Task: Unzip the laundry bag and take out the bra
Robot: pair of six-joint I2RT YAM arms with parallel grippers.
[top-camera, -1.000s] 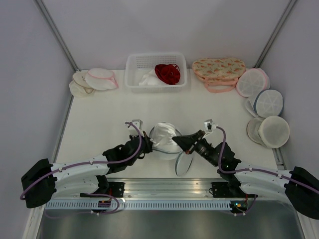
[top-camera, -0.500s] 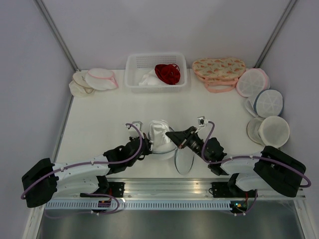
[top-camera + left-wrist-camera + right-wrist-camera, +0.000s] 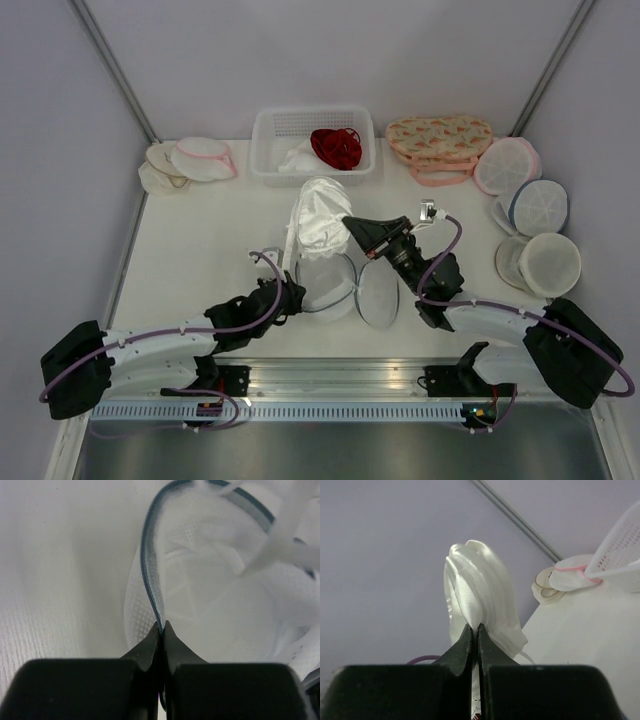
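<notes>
"White satin held up in the top view: is that the bra (image 3: 318,212)?" (Observer)

"Yes. My right jaws are pressed together on a fold of it. It hangs above the bench (image 3: 200,240), just behind the laundry bag (image 3: 328,285) and out of the mesh. One thin strap droops toward the bag, and I cannot tell whether it touches. The right wrist view shows smooth, glossy cups stacked in soft, rounded ridges." (Operator)

"And the bag itself?" (Observer)

"It lies unzipped on the bench, with two round halves of fine white mesh side by side, like an opened clam. My left jaws pinch its thin grey-blue rim at the near left edge, shut flat on the tape with no gap showing." (Operator)

"How do you expect each to handle?" (Observer)

"I judge the bra to be light, limp and slippery. A pinch on a single cup fold could slide off the satin, so a seam or the band, where the layers are thicker, is the safer hold. The bag should be light and springy. Its rim looks like the only firm part, since open mesh would stretch under the jaws or snag a strap." (Operator)
</notes>
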